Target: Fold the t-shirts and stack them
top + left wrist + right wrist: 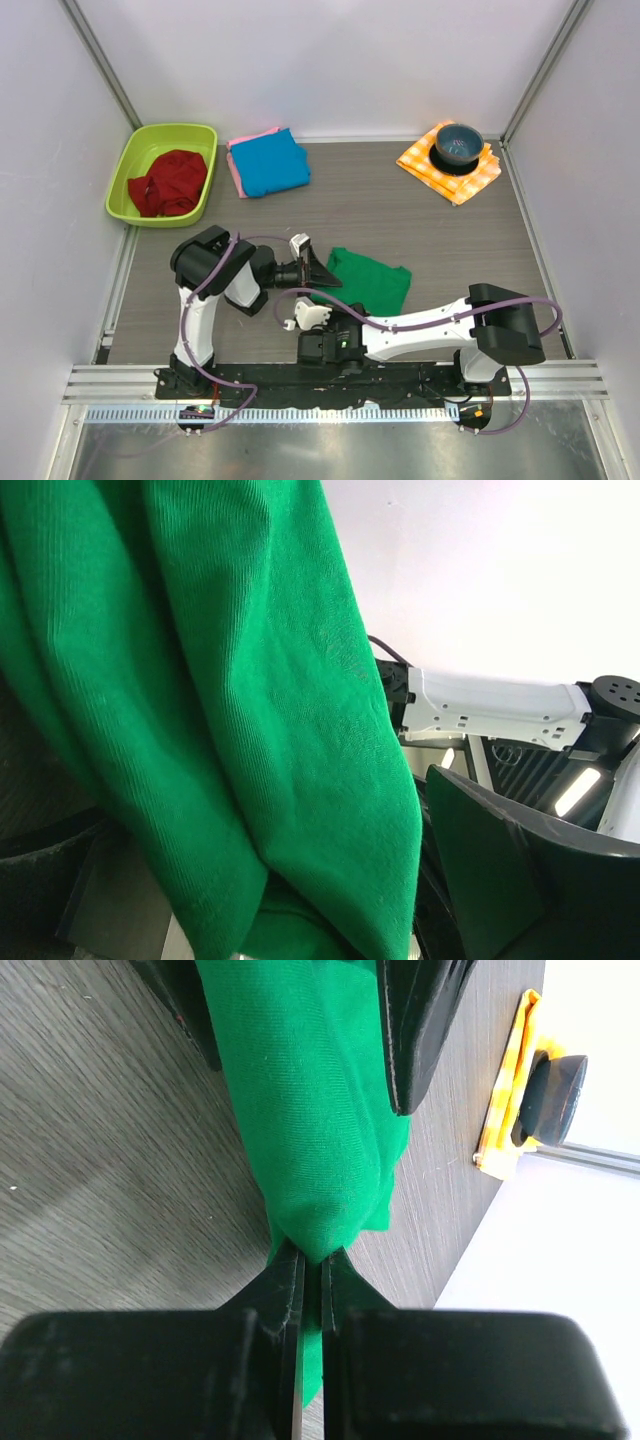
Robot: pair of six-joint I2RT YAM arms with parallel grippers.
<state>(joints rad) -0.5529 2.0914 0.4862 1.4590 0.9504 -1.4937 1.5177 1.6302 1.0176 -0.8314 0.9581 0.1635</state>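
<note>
At the tabletop's far-left corner a lime bin [175,128] holds a crumpled red cloth [168,185]. Just right of it, along the far edge, the blue t-shirt [272,163] lies folded on the pink t-shirt [235,172] — a stack already begun.

Toward the middle of the near edge, the left gripper [318,270] points rightward with its jaws spread wide. Its fingers [425,1030] straddle a bunched ridge of the green t-shirt [375,282] without closing on it. Beside it, the right gripper [312,1260] is pressed together on the near end of that ridge, pinching the cloth. The rest of the shirt lies partly folded on the table to the right.

An orange-checked cloth [425,160] with a dark bowl [458,143] on it sits at the far-right corner.

The step in hand looks like folding the green shirt. The next move likely calls for the left jaws to close on the ridge between them — then the right gripper can let go, leaving the ridge to the left one.
</note>
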